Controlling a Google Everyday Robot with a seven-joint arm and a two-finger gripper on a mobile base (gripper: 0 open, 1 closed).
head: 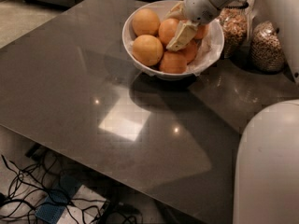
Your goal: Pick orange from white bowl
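White bowl [148, 69] is seen at the far side of the desk [84, 78], left of the grain jars [266, 43]. Claw [181, 34] is located inside it, against the middle orange [168, 29]; spread or pinching cannot be told.

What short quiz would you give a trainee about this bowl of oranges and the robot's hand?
1. True or false: the gripper is at the white bowl, right over the oranges.
2. What stands beside the bowl? A) glass jars of grain B) a kettle C) a mug
3. Fill in: the bowl rests on a dark, glossy ____.
Key: 1 true; 2 A; 3 table.
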